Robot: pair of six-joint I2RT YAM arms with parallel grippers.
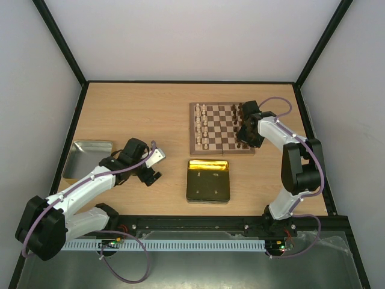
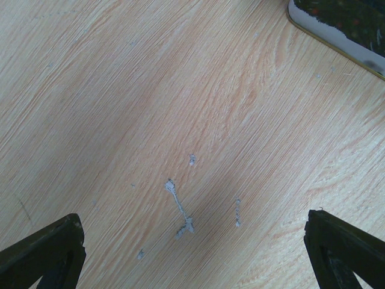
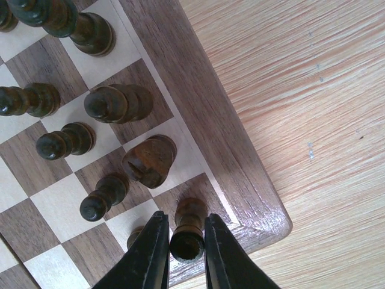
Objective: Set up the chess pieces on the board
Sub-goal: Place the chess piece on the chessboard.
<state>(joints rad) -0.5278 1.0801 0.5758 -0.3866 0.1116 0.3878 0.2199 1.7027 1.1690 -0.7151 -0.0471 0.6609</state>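
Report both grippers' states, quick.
Left gripper: open, holding nothing, above the table.
Right gripper: closed on a dark chess piece at the board corner.

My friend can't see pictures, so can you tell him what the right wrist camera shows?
The right gripper pinches a dark brown chess piece between its two fingers, on the corner square of the board. More dark pieces stand on the squares beside it, and wooden table shows past the board's edge.
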